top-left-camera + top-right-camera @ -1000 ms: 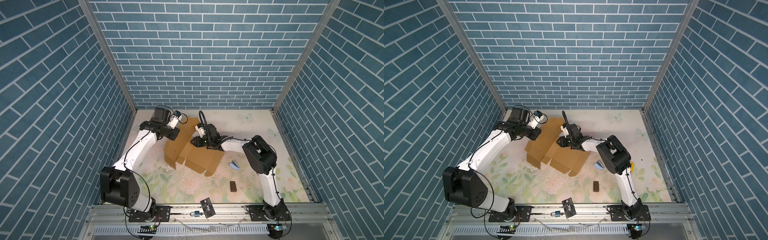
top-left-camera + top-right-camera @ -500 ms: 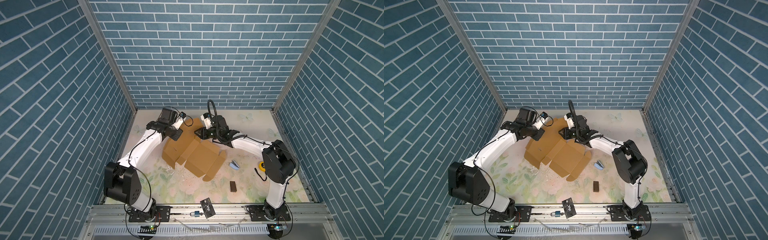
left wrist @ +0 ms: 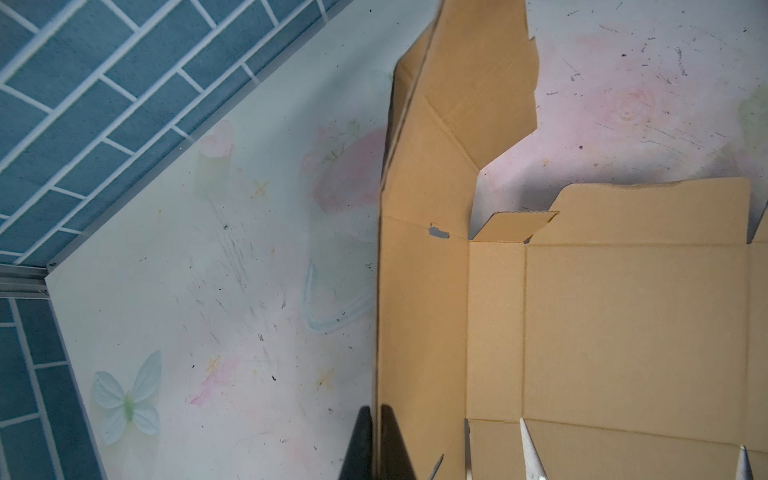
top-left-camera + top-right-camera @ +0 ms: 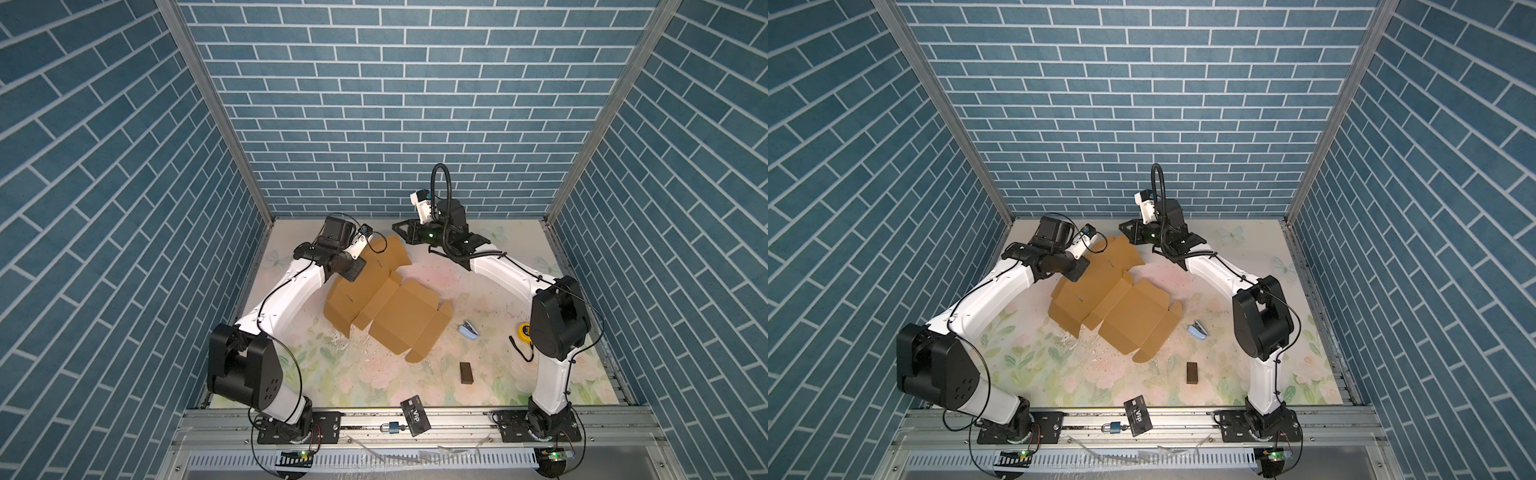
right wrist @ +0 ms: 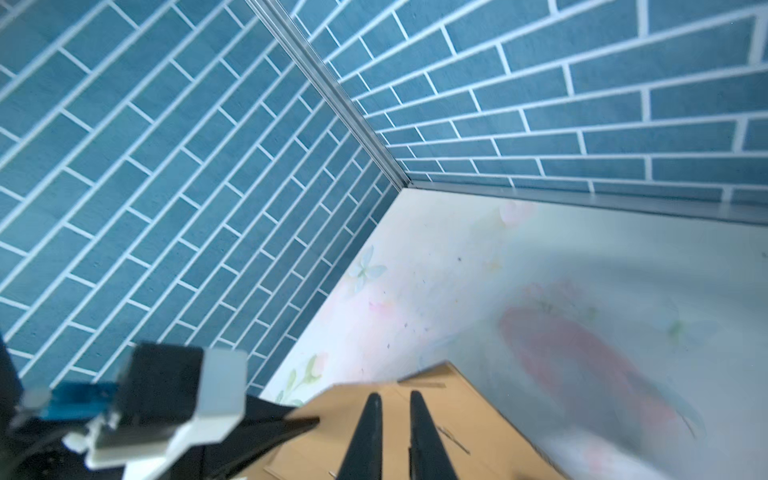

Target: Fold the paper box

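Note:
The paper box (image 4: pixel 397 309) (image 4: pixel 1121 309) is a tan die-cut cardboard sheet lying mostly flat mid-table in both top views, its flaps partly creased. Its far-left panel (image 3: pixel 419 291) stands raised. My left gripper (image 3: pixel 376 409) (image 4: pixel 353 272) is shut on that panel's edge, one finger on each side. My right gripper (image 5: pixel 392 397) (image 4: pixel 400 229) hovers above the far corner of the box (image 5: pixel 449 415), near the back wall. Its fingers stand a narrow gap apart with nothing between them.
A small dark brown block (image 4: pixel 466 372) and a pale blue stapler-like thing (image 4: pixel 468 330) lie right of the box. A yellow tape measure (image 4: pixel 525 331) sits by the right arm's elbow. A black VIP card (image 4: pixel 415 414) and a padlock (image 4: pixel 392 427) rest on the front rail.
My right gripper has left the box's middle, risen and drawn back toward the back wall, its jaws narrowing. The box has settled flatter, and the left gripper still holds its panel.

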`<act>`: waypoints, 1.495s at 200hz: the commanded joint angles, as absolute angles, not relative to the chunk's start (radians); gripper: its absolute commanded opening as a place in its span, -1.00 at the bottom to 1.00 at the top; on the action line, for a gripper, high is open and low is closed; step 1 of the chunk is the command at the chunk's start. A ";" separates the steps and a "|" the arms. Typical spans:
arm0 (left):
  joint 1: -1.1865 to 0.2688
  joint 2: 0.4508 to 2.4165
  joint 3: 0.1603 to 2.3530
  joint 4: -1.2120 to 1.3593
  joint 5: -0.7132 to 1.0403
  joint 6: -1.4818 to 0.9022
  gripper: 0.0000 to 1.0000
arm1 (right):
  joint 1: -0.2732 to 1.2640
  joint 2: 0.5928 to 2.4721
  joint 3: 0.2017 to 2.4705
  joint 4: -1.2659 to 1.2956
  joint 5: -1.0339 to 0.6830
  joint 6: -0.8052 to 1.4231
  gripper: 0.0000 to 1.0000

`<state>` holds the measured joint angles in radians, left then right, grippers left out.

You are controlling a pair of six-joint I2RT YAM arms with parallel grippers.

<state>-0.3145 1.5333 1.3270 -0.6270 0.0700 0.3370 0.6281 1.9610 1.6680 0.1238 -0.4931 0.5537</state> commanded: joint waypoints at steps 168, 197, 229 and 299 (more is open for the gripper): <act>-0.321 1.512 1.313 -0.654 0.091 0.332 -0.98 | 0.680 2.086 1.775 0.017 -0.638 0.576 -0.82; -0.322 1.509 1.307 -0.647 0.094 0.331 -0.98 | 0.702 2.054 1.717 0.067 -0.641 0.574 -0.82; -0.322 1.517 1.324 -0.661 0.091 0.325 -0.98 | 0.712 2.046 1.701 0.043 -0.635 0.578 -0.82; -0.321 1.520 1.317 -0.652 0.104 0.321 -0.98 | 0.739 2.037 1.648 0.100 -0.626 0.579 -0.82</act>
